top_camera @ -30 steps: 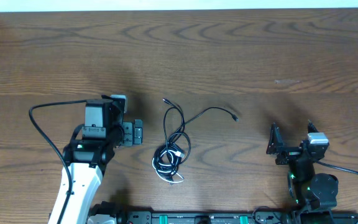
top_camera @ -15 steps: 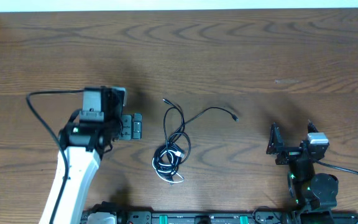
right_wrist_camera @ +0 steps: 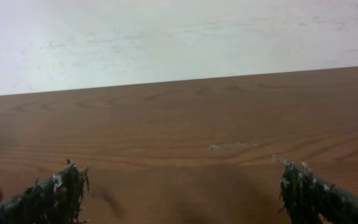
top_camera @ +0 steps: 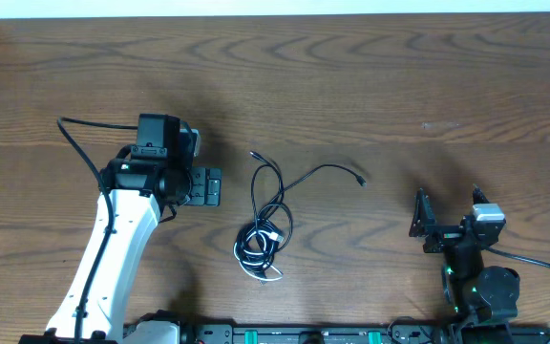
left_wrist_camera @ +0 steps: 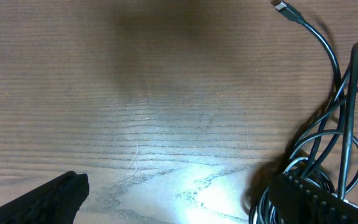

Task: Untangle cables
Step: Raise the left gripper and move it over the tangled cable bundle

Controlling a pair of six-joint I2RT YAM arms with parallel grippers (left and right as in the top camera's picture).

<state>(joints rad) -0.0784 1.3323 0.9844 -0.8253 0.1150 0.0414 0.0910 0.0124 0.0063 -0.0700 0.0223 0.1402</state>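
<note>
Several thin cables (top_camera: 270, 225) lie knotted at the middle of the table (top_camera: 399, 86). They look light, limp and slippery; the loose plug-ended strand seems easiest to pinch. The left pincer (top_camera: 216, 187) is spread near them; the right pincer (right_wrist_camera: 182, 174) is spread, well apart.

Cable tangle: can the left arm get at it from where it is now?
Probably yes: the left gripper is open right beside the cables, with only bare table between them.

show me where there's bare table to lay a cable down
Free: the whole far half of the table beyond the cables, and the stretch between the loose plug end and the right gripper. Crowded: the narrow gap between the left gripper and the cables.
</note>
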